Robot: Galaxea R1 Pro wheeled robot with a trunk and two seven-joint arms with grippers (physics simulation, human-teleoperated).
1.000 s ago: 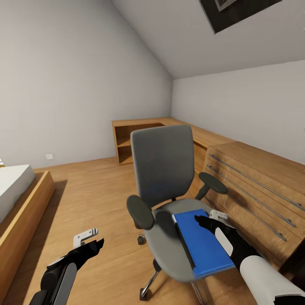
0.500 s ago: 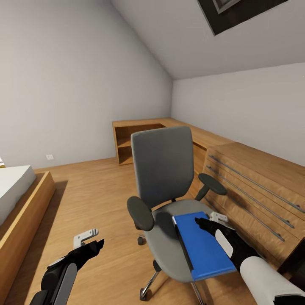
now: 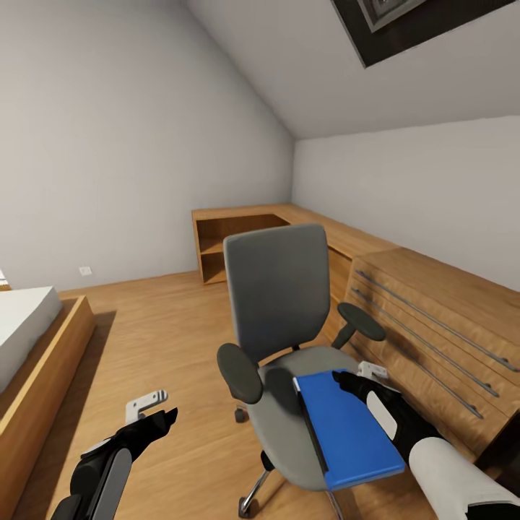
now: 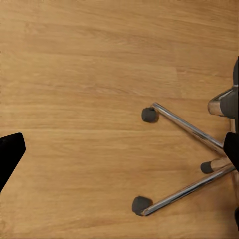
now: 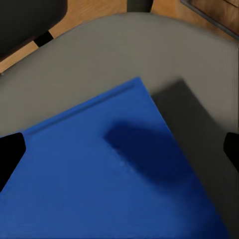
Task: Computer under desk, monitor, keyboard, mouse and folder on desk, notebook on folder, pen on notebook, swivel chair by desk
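Observation:
A grey swivel chair [image 3: 278,289] stands in the middle of the room, and its chrome legs and casters [image 4: 174,124] show in the left wrist view. A blue folder [image 3: 349,431] lies on the seat and sticks out over the front edge; the same folder [image 5: 99,189] shows close up from the right wrist. My right gripper [image 3: 359,378] hovers open just above the folder's far right corner, with the fingertips [image 5: 11,152] spread wide. My left gripper [image 3: 153,410] hangs open over the floor, left of the chair. The monitor, keyboard, mouse, notebook and pen are out of view.
A wooden drawer unit [image 3: 433,318] runs along the right wall, close to the chair's right armrest [image 3: 361,322]. Beyond it a low wooden desk with open shelves [image 3: 231,238] fills the far corner. A bed on a wooden frame [image 3: 36,339] lies at the left. Wooden floor [image 3: 159,339] spreads between them.
The whole picture has slid down a little, so the camera has moved. Both grippers keep their places in the picture and stay open.

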